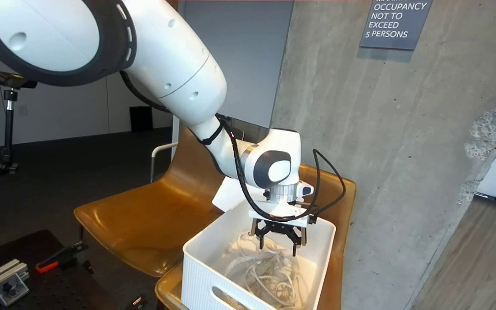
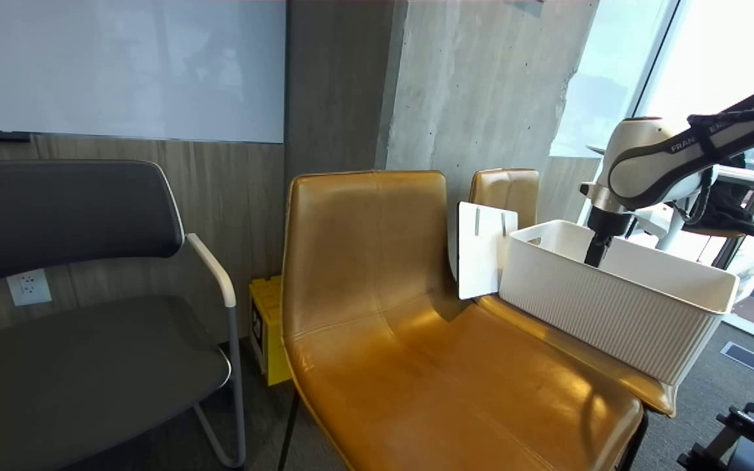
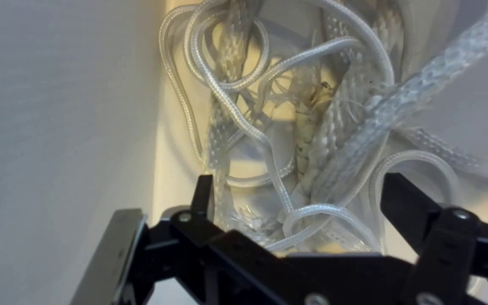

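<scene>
Black two-fingered hand [image 3: 299,182] sits big in the wrist view, fingers spread wide apart and pointing down inside a long white ribbed plastic bin [image 2: 606,320]. Just below there's a messy tangle of thin shiny white braided cord [image 3: 244,123] plus some thicker whitish mesh sleeving [image 3: 379,118], all piled in that bin; can't tell if the fingertips touch any of it. Bin's parked on a tan leather chair [image 1: 345,215], right beside a matching tan leather chair [image 2: 364,248], with a flat white board [image 2: 478,258] standing near the bin's end. Behind it all is a grey concrete wall [image 1: 360,129] with a blue-grey occupancy sign [image 1: 396,26] on it.
</scene>
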### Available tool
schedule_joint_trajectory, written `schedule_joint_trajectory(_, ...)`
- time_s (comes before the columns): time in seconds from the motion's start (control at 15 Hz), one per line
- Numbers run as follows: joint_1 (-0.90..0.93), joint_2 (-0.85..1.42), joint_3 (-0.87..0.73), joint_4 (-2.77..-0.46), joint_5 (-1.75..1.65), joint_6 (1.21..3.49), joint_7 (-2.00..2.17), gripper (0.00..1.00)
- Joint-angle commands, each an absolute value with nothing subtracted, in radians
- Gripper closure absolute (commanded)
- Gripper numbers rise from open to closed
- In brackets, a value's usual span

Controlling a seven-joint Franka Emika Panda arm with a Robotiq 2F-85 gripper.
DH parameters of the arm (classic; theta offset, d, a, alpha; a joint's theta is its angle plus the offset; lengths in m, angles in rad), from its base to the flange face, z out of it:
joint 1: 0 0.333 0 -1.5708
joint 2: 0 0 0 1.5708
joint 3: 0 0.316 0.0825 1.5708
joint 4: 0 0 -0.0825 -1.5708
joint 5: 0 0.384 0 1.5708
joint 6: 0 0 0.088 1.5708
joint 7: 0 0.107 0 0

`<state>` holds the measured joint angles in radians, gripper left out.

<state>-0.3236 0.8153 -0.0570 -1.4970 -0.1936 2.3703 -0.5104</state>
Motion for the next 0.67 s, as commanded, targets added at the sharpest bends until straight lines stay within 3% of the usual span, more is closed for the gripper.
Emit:
schedule_joint_trajectory(0.0, -0.316, 0.873, -0.067, -1.49, -0.214, 2.434, -0.528, 0.0)
schedule_joint_trajectory(0.6, -0.25, 1.023, -0.127, -1.439, -0.324, 2.468, -0.495, 0.0)
